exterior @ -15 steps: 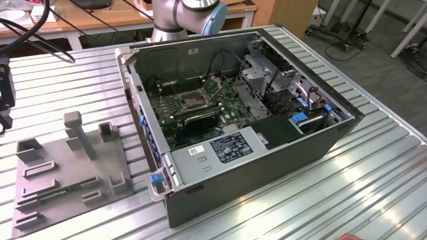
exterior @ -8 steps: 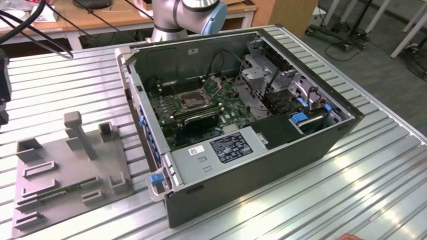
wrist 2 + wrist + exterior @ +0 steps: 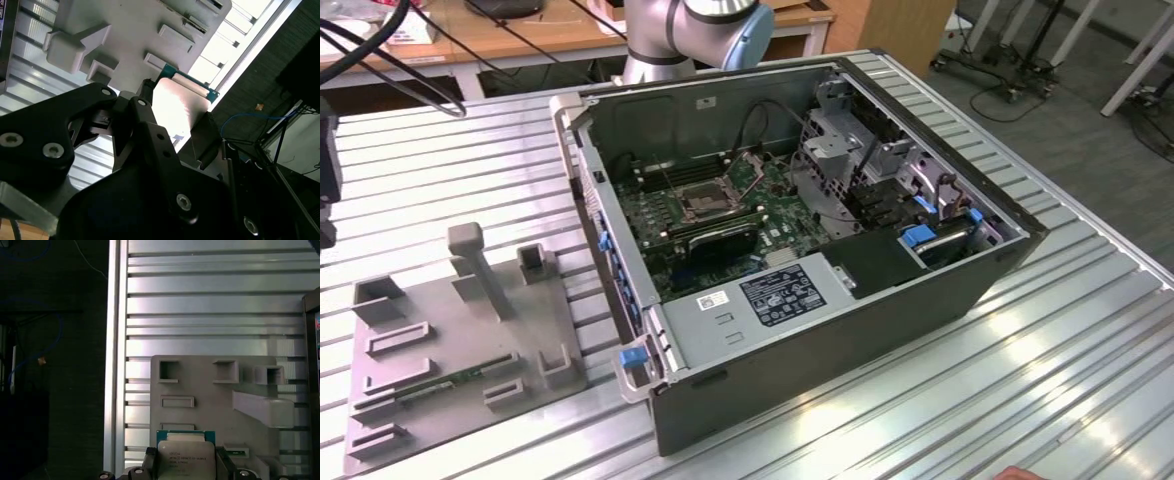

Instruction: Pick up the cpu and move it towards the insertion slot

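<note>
The tool (image 3: 176,114) is closed on the cpu (image 3: 182,100), its two black fingers (image 3: 146,97) pressed against opposite edges of the chip. The silver top and thin green rim show between them in both wrist views. The cpu hangs over the grey holder (image 3: 210,410). It is held high above the holder's pockets rather than in one, though how far it clears them I cannot tell.

The holder lies by the tabletop's (image 3: 1067,380) edge on the exterior view's left. In the first wrist view, the ribbed metal ends just beside the holder and dark floor lies beyond.

The open case (image 3: 881,330) stands in the middle of the tabletop, close beside the holder. Inside it is the green board (image 3: 654,215), and on the board the slot (image 3: 702,202), whose dark centre shows within its silver frame.

By my judgement the pick-up is done or all but done, since the grip looks firm and the chip appears free of the holder. The move towards the slot is hardly begun. The cpu is over the holder at the tabletop's edge, and the whole stretch across to the case and down onto the board is left.
</note>
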You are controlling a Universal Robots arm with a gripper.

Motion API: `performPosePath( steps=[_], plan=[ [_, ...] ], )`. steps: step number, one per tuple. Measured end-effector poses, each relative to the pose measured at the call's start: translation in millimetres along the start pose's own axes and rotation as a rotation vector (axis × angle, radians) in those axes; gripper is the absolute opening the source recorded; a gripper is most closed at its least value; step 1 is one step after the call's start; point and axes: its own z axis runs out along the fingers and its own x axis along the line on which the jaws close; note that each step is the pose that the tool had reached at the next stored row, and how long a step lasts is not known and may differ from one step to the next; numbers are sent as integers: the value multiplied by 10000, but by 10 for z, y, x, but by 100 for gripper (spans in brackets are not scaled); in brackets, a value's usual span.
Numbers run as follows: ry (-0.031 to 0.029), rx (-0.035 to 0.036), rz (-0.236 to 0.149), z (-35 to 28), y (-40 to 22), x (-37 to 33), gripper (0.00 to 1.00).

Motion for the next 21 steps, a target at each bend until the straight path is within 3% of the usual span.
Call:
performPosePath(
  steps=[7,14,21],
  plan=[
    [-2,-2,-2,2,0,-86,54],
    [1,1,-3,0,-1,-103,54],
    [-1,-1,-1,3,0,-261,54]
  ],
)
